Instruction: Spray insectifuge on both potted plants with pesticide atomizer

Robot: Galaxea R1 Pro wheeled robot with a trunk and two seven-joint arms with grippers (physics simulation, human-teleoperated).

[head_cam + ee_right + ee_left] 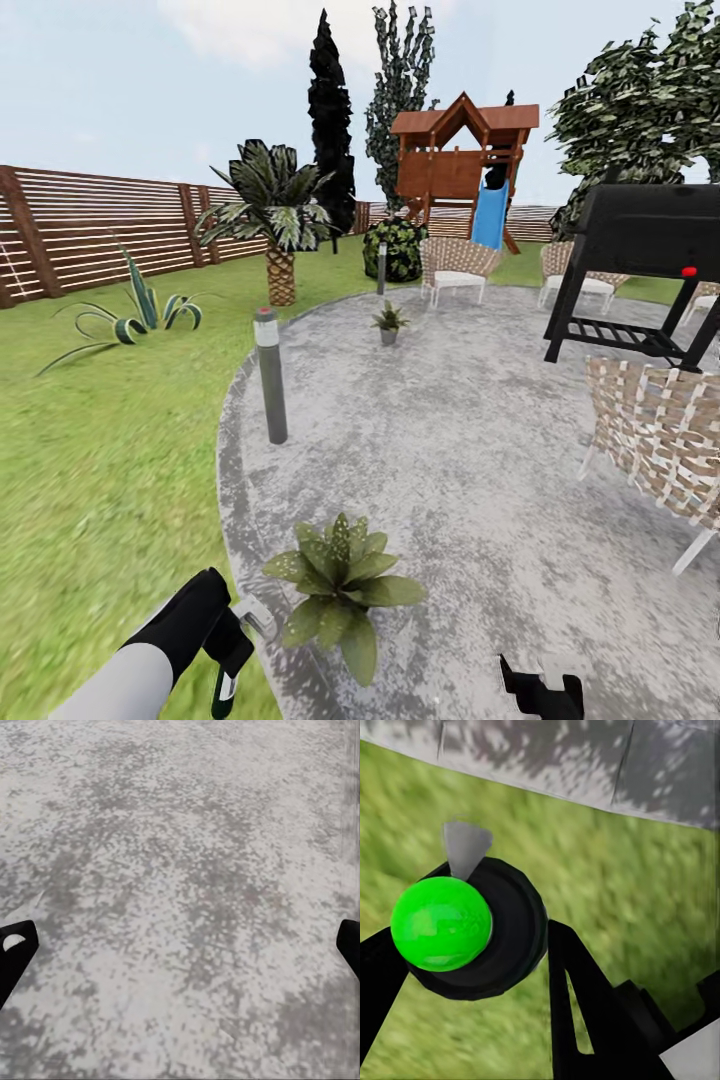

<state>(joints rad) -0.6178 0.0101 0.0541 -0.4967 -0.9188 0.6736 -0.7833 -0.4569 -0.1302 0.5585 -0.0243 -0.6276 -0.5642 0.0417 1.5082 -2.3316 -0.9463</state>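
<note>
The pesticide atomizer hangs in my left gripper at the bottom left of the head view, over the grass at the patio's edge. In the left wrist view the atomizer is seen end-on, a dark round body with a bright green cap and a grey nozzle, and the left gripper is shut on it. One potted plant sits just right of that gripper on the paving, its pot hidden under the leaves. The other potted plant stands far back on the patio. My right gripper is open above bare paving.
A grey bollard light stands at the patio's left edge. On the right are a woven chair and a black grill. A palm, a spiky plant and the slat fence lie across the lawn.
</note>
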